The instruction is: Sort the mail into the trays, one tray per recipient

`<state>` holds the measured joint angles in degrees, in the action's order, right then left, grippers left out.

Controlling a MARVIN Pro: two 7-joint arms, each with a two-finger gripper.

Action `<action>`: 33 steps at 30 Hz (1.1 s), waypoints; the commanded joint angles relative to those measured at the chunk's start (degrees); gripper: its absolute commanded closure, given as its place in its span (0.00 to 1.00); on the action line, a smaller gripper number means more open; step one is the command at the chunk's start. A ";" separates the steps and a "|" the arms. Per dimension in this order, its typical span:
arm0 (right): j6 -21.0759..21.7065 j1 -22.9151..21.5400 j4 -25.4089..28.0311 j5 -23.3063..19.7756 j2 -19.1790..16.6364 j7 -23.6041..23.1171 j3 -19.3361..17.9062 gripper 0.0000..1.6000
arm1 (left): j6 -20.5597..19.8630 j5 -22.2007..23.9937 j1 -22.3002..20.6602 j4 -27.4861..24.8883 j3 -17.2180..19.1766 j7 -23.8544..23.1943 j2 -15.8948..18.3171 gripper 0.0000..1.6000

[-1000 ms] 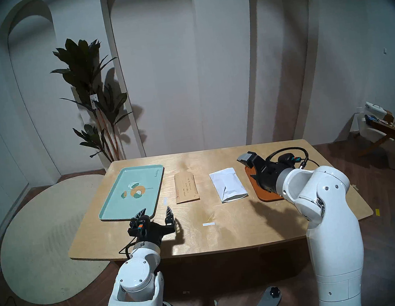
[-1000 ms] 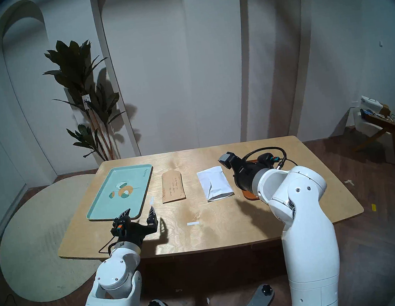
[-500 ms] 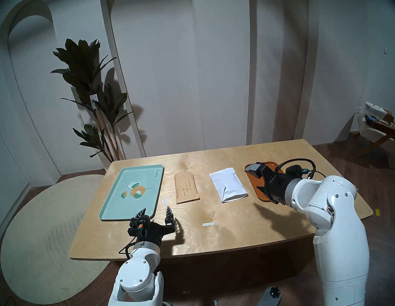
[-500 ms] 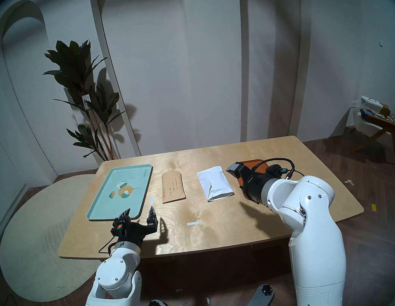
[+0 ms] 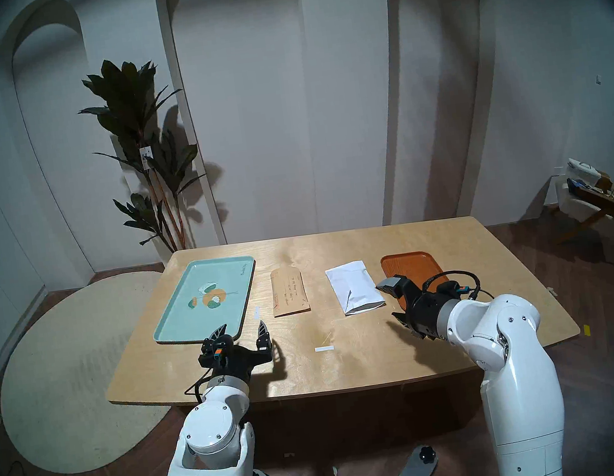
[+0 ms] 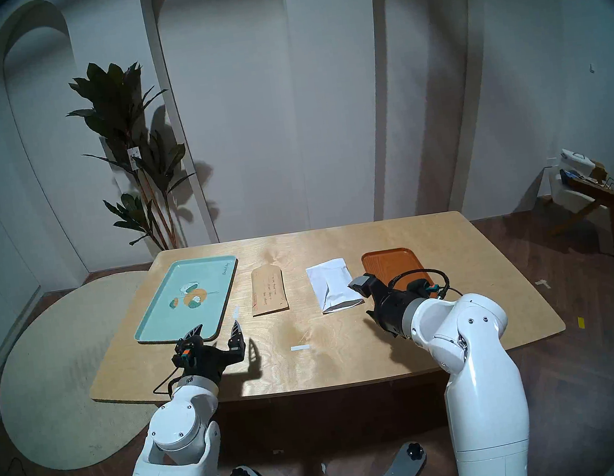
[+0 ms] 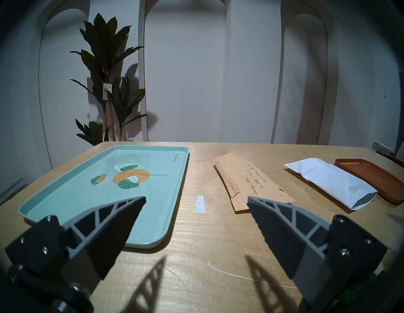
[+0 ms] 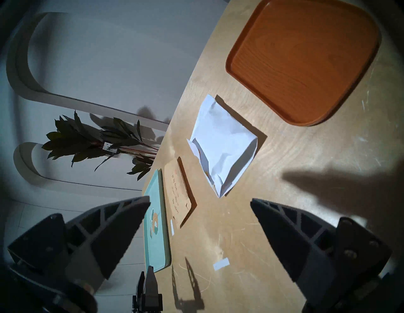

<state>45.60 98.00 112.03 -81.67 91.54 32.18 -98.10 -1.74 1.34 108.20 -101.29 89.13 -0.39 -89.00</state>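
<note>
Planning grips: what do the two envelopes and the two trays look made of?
Brown envelope: matte kraft paper, handwritten. White envelope: thin paper, creased, one end gaping. Teal tray: glossy, printed; perhaps plastic or enamelled metal. Orange-brown tray: wood grain, satin sheen; wood or laminate.

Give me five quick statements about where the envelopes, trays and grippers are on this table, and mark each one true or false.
1. The brown envelope lies inside the teal tray. False: it lies on the table, beside that tray.
2. The white envelope lies between the brown envelope and the orange tray. True.
3. The left gripper grips a tape strip. False: it is open and holds nothing.
4. Neither tray holds any mail. True.
5. The right gripper is shut on the white envelope. False: it is open, and the envelope lies untouched on the table.
</note>
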 commanded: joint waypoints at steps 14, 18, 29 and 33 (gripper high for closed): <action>-4.55 -3.99 -5.07 5.17 -1.96 -6.21 0.89 0.00 | 0.22 0.01 -0.33 -1.39 0.03 0.03 -0.02 0.00; -5.13 -4.14 -5.62 5.49 -1.94 -6.30 0.64 0.00 | 0.22 0.01 -0.33 -1.39 0.03 0.03 -0.02 0.00; -6.46 -5.87 -9.41 7.04 -2.09 -7.61 1.15 0.00 | 0.21 0.01 -0.32 -1.41 0.03 0.04 -0.02 0.00; -6.67 -6.94 -11.30 7.40 -2.05 -7.73 1.60 0.00 | 0.21 0.01 -0.32 -1.40 0.03 0.04 -0.02 0.00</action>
<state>39.51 93.43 101.77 -74.34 89.19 25.51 -97.17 -1.74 1.34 108.21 -101.32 89.12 -0.39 -88.99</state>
